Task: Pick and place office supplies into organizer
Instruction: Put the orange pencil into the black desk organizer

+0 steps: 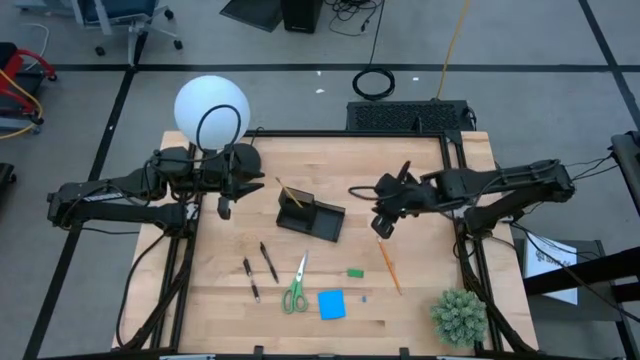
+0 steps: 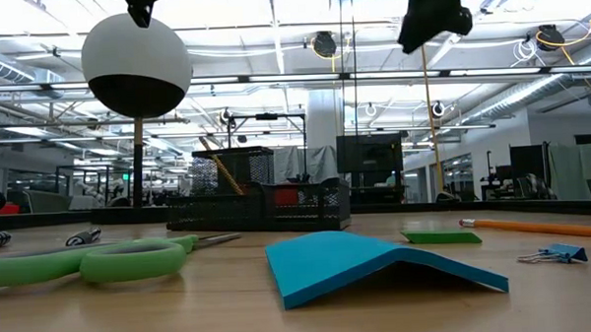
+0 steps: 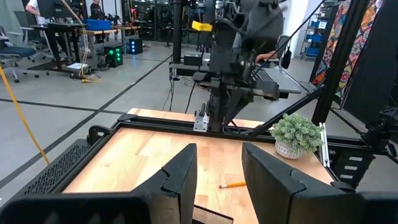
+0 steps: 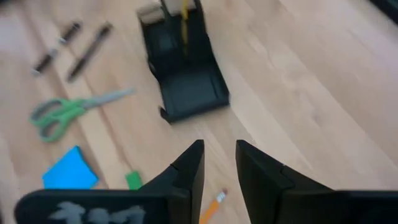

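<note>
The black organizer (image 1: 310, 215) stands mid-table with a wooden pencil (image 1: 290, 194) leaning in its upright compartment. Lying flat on the wood nearer the front edge are two dark pens (image 1: 259, 270), green-handled scissors (image 1: 297, 284), a blue sticky-note pad (image 1: 331, 304), a green eraser (image 1: 354, 272) and an orange pencil (image 1: 389, 266). My right gripper (image 4: 219, 168) hangs open, tilted downward, above the table right of the organizer and over the orange pencil's far end (image 4: 211, 205). My left gripper (image 3: 219, 180) stays open and level, high at the organizer's left. Neither holds anything.
A round white lamp (image 1: 211, 110) stands at the far left corner, beside my left arm. A potted green plant (image 1: 459, 316) sits at the near right corner. A small binder clip (image 2: 555, 255) lies near the sticky-note pad. Bare wood lies right of the organizer.
</note>
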